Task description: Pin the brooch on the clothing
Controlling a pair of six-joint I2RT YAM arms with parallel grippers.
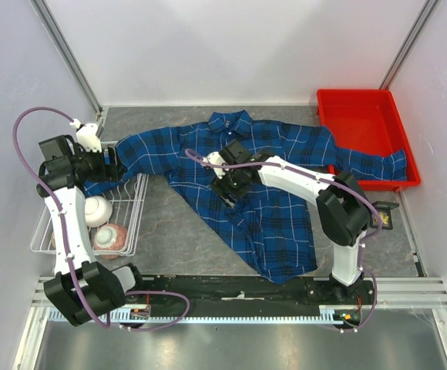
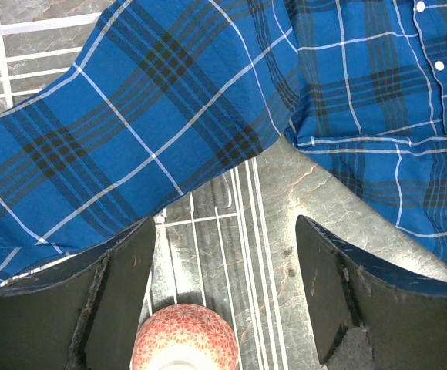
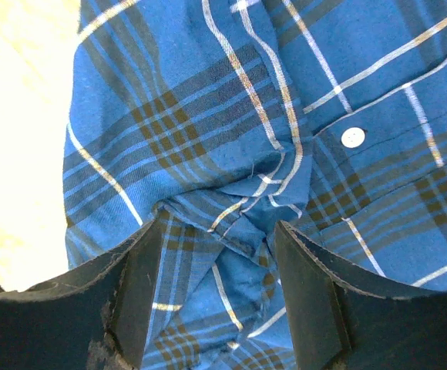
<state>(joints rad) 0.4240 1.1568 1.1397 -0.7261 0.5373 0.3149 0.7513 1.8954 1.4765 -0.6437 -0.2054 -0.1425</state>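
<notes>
Grey table (image 1: 185,231), and the blue-and-black plaid shirt (image 1: 277,216) sprawls across it, one sleeve reaching the red tray (image 1: 362,116), the other over the wire basket (image 1: 131,223). Right claw (image 3: 216,285) gapes astride a puckered fold; left claw (image 2: 223,293) gapes beside that sleeve, empty.

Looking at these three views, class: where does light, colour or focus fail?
Right wrist: table beside the shirt blown out to pale yellow, dark bands tinted brown. Left wrist: evenly lit, weave sharp, fingers nearly black. Top external: soft even light, no glare.
</notes>
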